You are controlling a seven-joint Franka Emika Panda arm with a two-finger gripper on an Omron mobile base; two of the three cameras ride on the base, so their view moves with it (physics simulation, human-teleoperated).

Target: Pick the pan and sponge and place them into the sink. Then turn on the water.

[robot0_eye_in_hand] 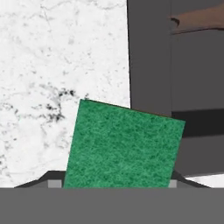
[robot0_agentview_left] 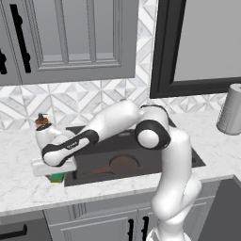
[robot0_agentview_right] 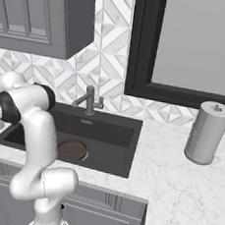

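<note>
- Nearest us, our arm (robot0_agentview_left: 141,127) bends low across the sink (robot0_agentview_left: 197,160) toward its left rim and hides much of the basin.
- Our gripper (robot0_agentview_left: 55,172) is down over the sponge (robot0_agentview_left: 57,177), which it holds green face up above the marble counter (robot0_agentview_left: 19,183) just beside the sink's left rim.
- In the hand view the sponge (robot0_eye_in_hand: 122,146) lies between the finger tips; they pinch it.
- The pan (robot0_agentview_left: 123,164), dark brown, lies inside the sink, its handle pointing left.
- Behind the sink stands the grey faucet (robot0_agentview_right: 88,101).
- Well right of the sink stands a paper towel roll (robot0_agentview_right: 207,132).
</note>
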